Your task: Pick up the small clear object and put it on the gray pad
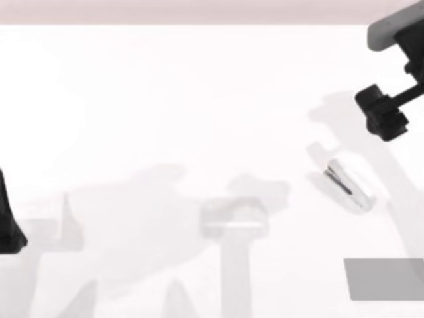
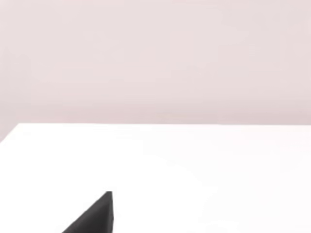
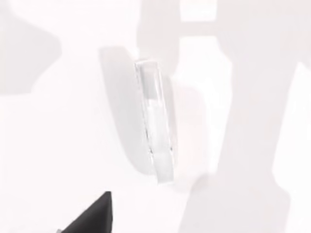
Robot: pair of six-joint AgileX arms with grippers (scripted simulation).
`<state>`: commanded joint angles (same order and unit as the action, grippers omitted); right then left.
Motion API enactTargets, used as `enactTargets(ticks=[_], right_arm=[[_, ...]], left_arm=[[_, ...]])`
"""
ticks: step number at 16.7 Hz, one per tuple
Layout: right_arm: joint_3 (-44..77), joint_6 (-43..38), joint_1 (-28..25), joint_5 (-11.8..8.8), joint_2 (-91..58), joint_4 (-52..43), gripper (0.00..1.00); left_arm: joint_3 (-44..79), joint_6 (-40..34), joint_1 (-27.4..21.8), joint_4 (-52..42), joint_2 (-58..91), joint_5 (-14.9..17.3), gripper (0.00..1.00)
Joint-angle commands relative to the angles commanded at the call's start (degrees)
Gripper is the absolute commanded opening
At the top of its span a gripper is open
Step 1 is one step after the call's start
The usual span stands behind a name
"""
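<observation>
Hovering right end effector (image 1: pixel 383 118) near small clear object (image 1: pixel 349 181)

The block (image 1: pixel 349 180) is translucent whitish with a thin dark streak along one long side; the pad (image 1: pixel 383 279) is a plain mid-gray; the table (image 1: pixel 199 99) is white; the right gripper (image 1: pixel 384 118) is black.

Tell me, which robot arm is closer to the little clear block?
The right. The right gripper hangs just beyond the little clear block, not touching. The left gripper sits at the table's far left edge.
</observation>
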<state>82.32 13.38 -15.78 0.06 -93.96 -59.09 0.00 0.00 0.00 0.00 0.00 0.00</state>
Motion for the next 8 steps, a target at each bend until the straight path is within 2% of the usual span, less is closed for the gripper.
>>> enactTargets(ticks=[4,8], right_arm=[[15.9,2.4,-2.9,0.0,-17.4,-10.6,1.00],[25.6,3.8,-4.6,0.0,-27.2,-16.7,1.00]], left_arm=[[0.0,0.0,0.0,0.0,0.0,0.0,1.00],[0.0,0.0,0.0,0.0,0.0,0.0,1.00]])
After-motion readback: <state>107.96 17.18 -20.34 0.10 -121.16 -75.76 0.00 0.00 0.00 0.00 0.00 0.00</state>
